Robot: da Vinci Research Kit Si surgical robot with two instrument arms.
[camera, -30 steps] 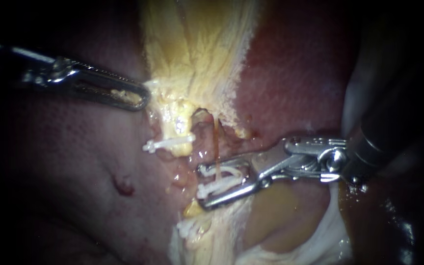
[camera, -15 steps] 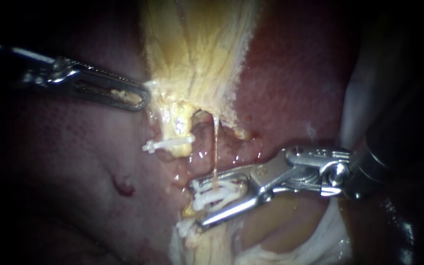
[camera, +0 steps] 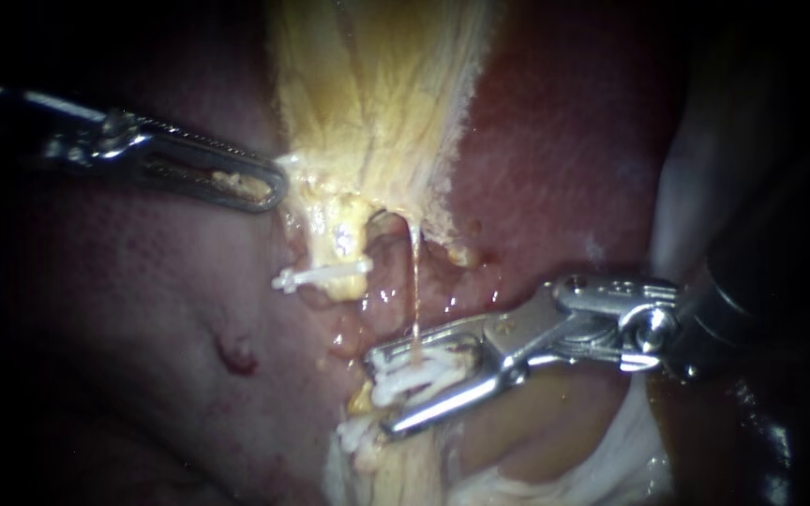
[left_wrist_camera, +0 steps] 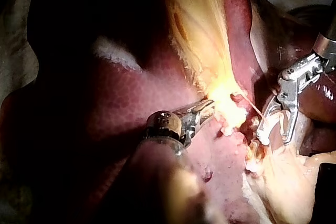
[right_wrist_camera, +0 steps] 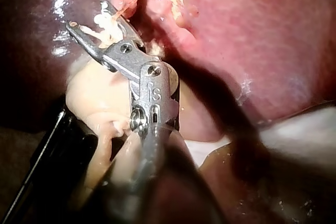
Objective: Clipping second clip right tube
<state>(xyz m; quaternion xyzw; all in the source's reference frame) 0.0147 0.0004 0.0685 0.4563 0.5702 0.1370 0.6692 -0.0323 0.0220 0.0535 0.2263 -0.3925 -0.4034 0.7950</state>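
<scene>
**Endoscope view: loaded clip at the foot of the right tube**

The right tube (camera: 414, 281) hangs as a thin amber strand from the yellow tissue (camera: 377, 94) down to a white clip (camera: 416, 370). That clip sits between the 2 jaws of the right instrument (camera: 381, 394), which stand partly apart and press on it from both sides. The tube passes in front of the upper jaw to the spot where it meets the white clip, but I cannot tell whether the clip's legs go around the tube. The right wrist view shows only the strand running in at the clip between the jaws.

Just below the white clip, beside the lower jaw's tip, a lower clip (camera: 356, 437) sits on pale tissue. Up and to the left of the white clip, a third clip (camera: 321, 275) lies crosswise on a yellow stump (camera: 341, 239). Farther up and left, the left instrument (camera: 276, 186) has its jaws closed on the edge of the yellow tissue. Right of the white clip, under the right instrument's wrist, lies tan tissue (camera: 527, 422). Dark red liver (camera: 555, 169) surrounds it all, with 1 small dark pit (camera: 236, 356) well left of the white clip.
</scene>
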